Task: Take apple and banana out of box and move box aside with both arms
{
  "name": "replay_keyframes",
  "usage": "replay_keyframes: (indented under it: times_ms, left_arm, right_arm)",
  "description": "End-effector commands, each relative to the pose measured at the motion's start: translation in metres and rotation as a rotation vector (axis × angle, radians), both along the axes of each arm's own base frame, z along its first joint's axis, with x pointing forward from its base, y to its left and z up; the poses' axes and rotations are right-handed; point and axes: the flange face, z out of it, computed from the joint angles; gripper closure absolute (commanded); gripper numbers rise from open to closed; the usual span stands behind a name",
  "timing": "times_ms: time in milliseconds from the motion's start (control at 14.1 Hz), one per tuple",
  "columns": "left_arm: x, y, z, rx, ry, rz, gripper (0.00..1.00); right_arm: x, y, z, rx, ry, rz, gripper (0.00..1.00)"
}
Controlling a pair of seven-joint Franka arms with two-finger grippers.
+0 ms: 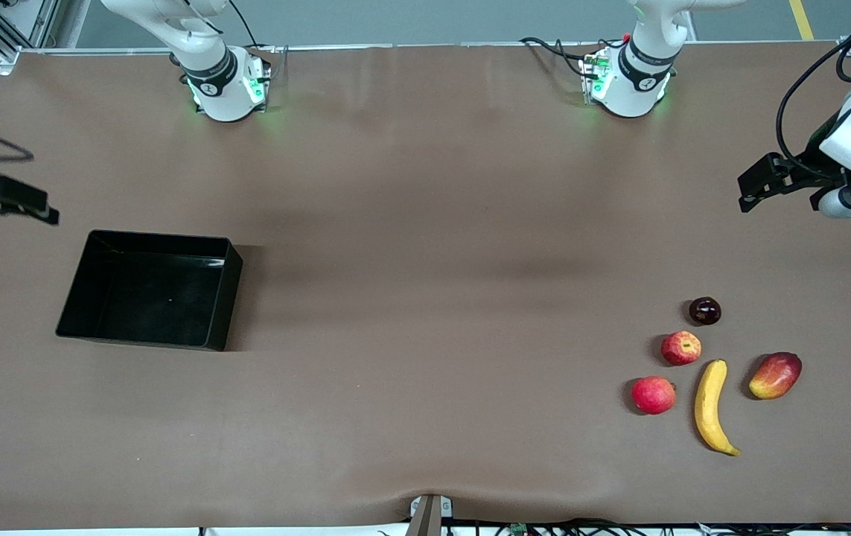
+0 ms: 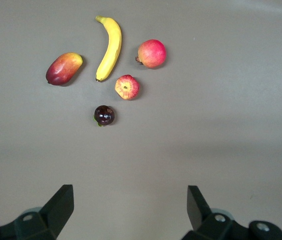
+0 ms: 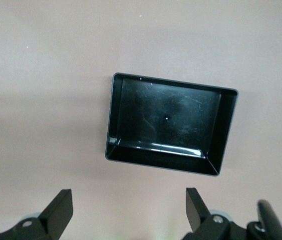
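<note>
Nearest the front camera lies the banana [image 1: 713, 407], a long yellow curve on the brown table [image 1: 425, 298] toward the left arm's end; taking it as the landmark, everything else is placed from it. At the right arm's end of the table, well apart from the banana, the right gripper [image 1: 4, 202] hangs in the air over bare table just beside the black box [image 1: 150, 289], its two dark fingers [image 3: 58, 210] spread wide with nothing between them. The box sits flat and upright on the table, its glossy floor bare, a little farther from the front camera than the banana. Back by the banana, a plain pinkish-red round fruit [image 1: 653, 394] rests close beside it on the side toward the box. The apple [image 1: 681, 348], red with yellowish streaks around its stem dimple, sits just off the banana's farther tip, apart from it. A small dark, almost black fruit [image 1: 705, 310] lies farther again from the camera than the apple. A red-yellow mango [image 1: 775, 375] lies beside the banana toward the table's end. The left gripper [image 1: 756, 186] hovers over bare table well clear of the banana, fingers [image 2: 56, 210] wide apart and empty.
</note>
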Motion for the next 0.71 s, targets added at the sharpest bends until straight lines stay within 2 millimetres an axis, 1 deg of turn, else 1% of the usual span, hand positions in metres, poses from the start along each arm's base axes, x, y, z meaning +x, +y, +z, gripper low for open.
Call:
replay_keyframes:
  times_ms: [0,71,212,283,354,424,495,566,636]
  left_arm:
    - [-0.005,-0.004,0.004,0.002,-0.008,0.009,0.00]
    - [-0.005,-0.005,0.003,0.002,-0.007,0.007,0.00]
    - [-0.007,-0.009,0.004,0.002,-0.007,0.001,0.00]
    - [-0.006,-0.010,0.004,0.001,-0.009,0.006,0.00]
    - [-0.005,-0.011,0.002,0.000,-0.011,0.016,0.00]
    - [-0.004,-0.015,0.000,-0.001,-0.010,0.022,0.00]
    - [-0.004,-0.017,-0.001,-0.001,-0.008,0.028,0.00]
    - [-0.004,-0.017,-0.001,-0.001,-0.007,0.027,0.00]
    - [-0.004,-0.019,-0.002,-0.001,-0.004,0.024,0.00]
  right_arm:
    - [-0.044,-0.004,0.017,-0.021,-0.040,-0.029,0.00]
    - [-0.053,-0.004,0.019,-0.019,-0.011,-0.028,0.00]
    - [-0.057,0.002,0.016,-0.021,0.030,-0.024,0.00]
    - [-0.057,-0.001,0.021,-0.030,0.028,-0.025,0.00]
    - [-0.054,-0.008,0.022,-0.051,0.026,-0.032,0.00]
    - [-0.047,-0.014,0.018,-0.065,0.033,-0.040,0.00]
    - [-0.046,-0.013,0.018,-0.066,0.028,-0.037,0.00]
    - [-0.045,-0.006,0.019,-0.081,0.025,-0.024,0.00]
    - [-0.045,-0.007,0.019,-0.101,0.021,-0.024,0.00]
